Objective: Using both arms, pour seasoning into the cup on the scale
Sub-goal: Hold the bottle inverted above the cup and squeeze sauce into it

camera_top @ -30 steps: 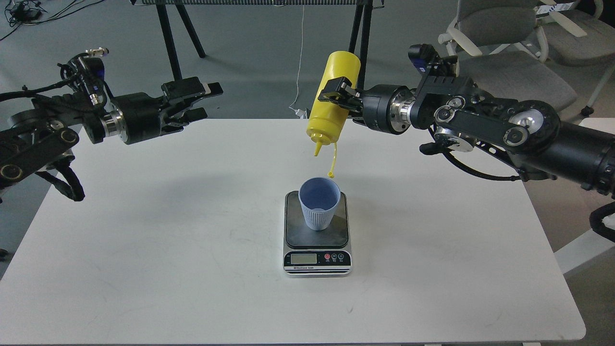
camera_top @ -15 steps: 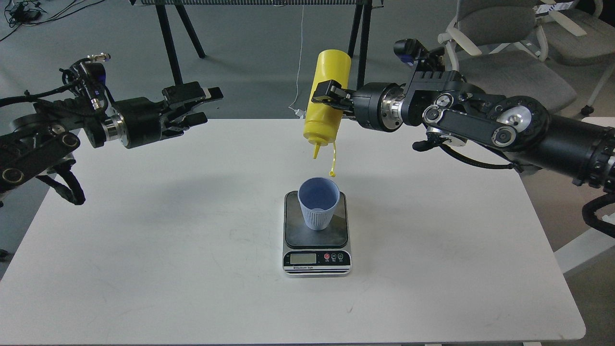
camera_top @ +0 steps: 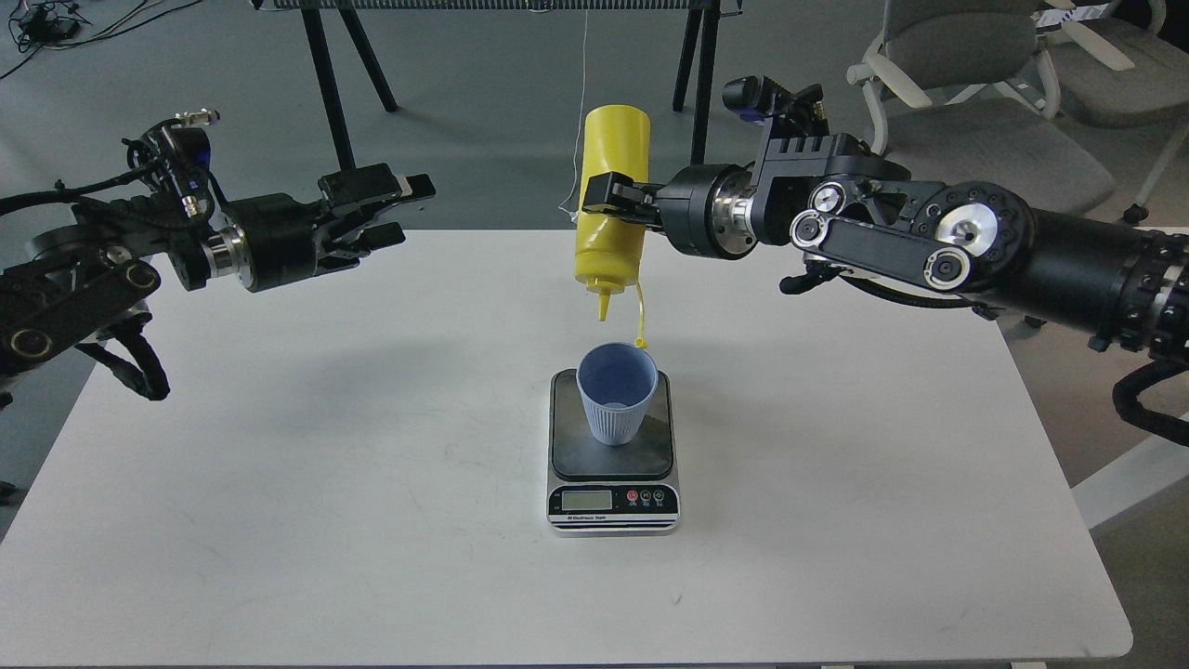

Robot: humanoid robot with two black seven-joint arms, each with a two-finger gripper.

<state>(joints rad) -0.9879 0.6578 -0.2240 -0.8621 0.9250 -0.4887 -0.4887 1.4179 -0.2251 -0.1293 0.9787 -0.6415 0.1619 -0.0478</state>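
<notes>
The yellow seasoning bottle (camera_top: 611, 200) hangs upside down, nearly vertical, its cone nozzle pointing down just above the cup's rim; its tethered cap dangles at the rim's right side. My right gripper (camera_top: 608, 197) is shut on the bottle's middle. The pale blue-grey ribbed cup (camera_top: 616, 392) stands upright on the dark platform of the scale (camera_top: 612, 465), which sits on the white table. My left gripper (camera_top: 395, 209) is open and empty, held above the table's back left, well to the left of the bottle.
The white table (camera_top: 279, 483) spans the view, its right edge near my right arm. Black stand legs (camera_top: 327, 74) and grey office chairs (camera_top: 985, 84) stand on the floor behind the table.
My right arm has moved left with the bottle and turned it closer to vertical, bringing the nozzle over the cup. The left gripper has shifted only slightly.
</notes>
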